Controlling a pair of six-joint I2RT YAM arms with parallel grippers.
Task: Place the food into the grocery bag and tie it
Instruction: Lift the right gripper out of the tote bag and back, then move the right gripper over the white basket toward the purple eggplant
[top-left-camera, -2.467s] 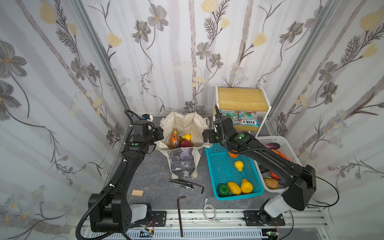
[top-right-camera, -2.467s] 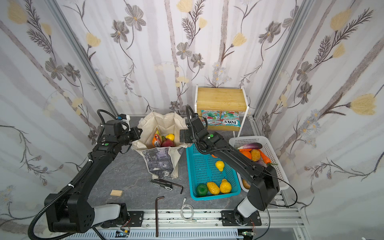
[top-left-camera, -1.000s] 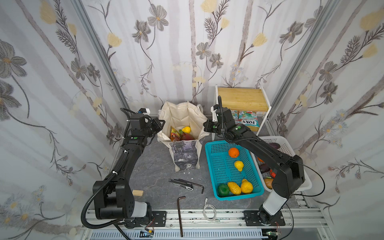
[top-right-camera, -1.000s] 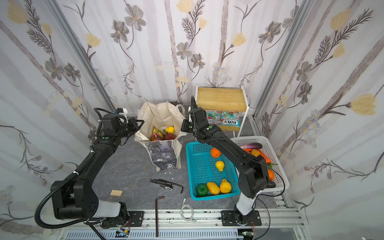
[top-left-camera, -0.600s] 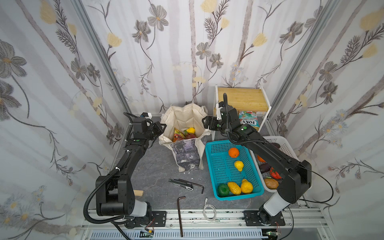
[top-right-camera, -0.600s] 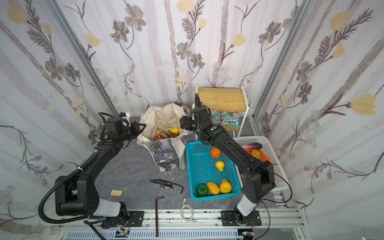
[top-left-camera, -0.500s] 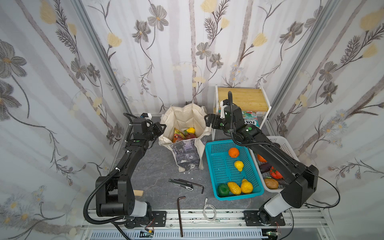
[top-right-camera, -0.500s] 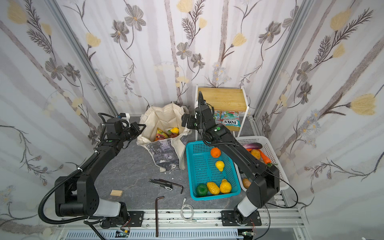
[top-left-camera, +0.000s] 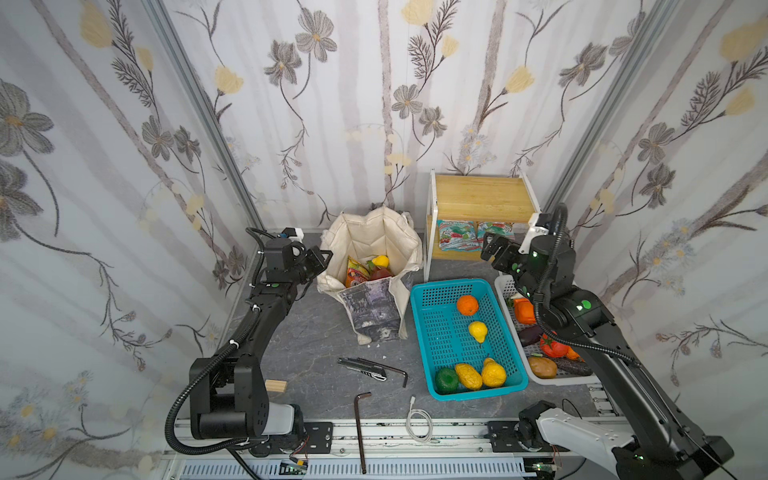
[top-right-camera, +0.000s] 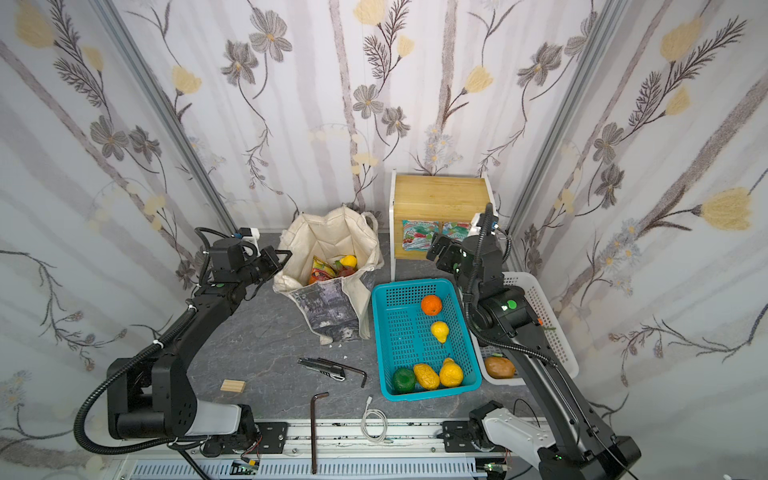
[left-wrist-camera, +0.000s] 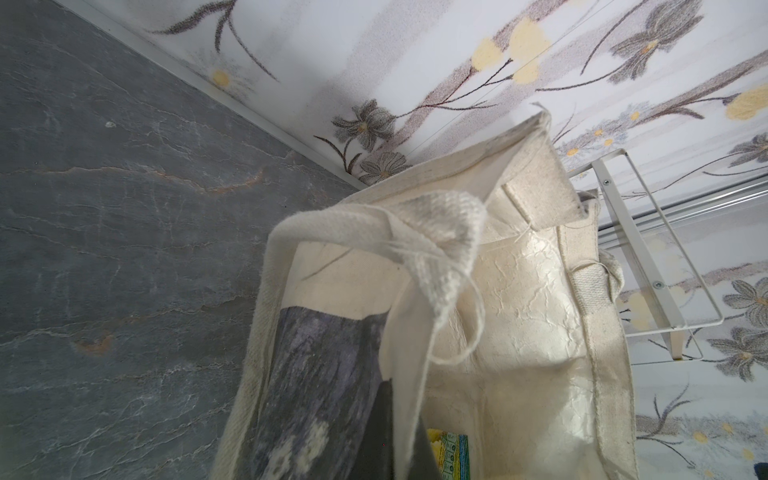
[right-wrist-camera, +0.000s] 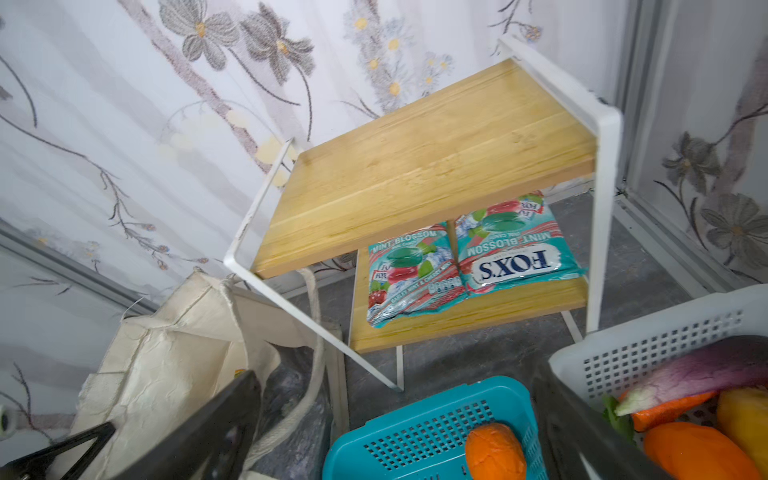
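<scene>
Left gripper (top-left-camera: 322, 260): clenched on the left rim of the grocery bag (top-left-camera: 370, 235), a large cream canvas tote with a grey-purple painting print on its side. The wrist view shows the hem and the woven cream handle (left-wrist-camera: 332, 220) bunched close to the lens; the dark finger tips show at the bottom of the frame.

Right gripper (top-left-camera: 491, 249): released, jaws wide, nothing between them, well apart to the bag's right.

The bag stands open-mouthed by the back wall. Inside: a yellow toy lemon (top-left-camera: 380, 261), a glossy orange snack packet (top-left-camera: 354, 268) and a dark pink fruit (top-left-camera: 377, 273).

Handling (judged): the canvas is soft and floppy, and the mouth will sag wherever it is unsupported. Take it by the hem or handles, not the wall. The toy produce looks light, rigid and smooth; the packets look slippery.

Surroundings:
- A turquoise plastic basket (top-left-camera: 436, 332) sits just beside the bag's right side, holding a toy orange (top-left-camera: 467, 304) plus yellow and green pieces.
- A white plastic basket (top-left-camera: 505, 286) is farther right, with a purple eggplant (right-wrist-camera: 698, 370).
- A wooden two-tier shelf with a white frame (top-left-camera: 482, 197) stands behind and right of the bag.
- A black utility knife (top-left-camera: 361, 368), a long hex key (top-left-camera: 360, 428) and a white cable (top-left-camera: 419, 419) lie in front of the bag.

The shelf frame and the turquoise rim crowd the bag's right side and are likely snags for a handle pull.
</scene>
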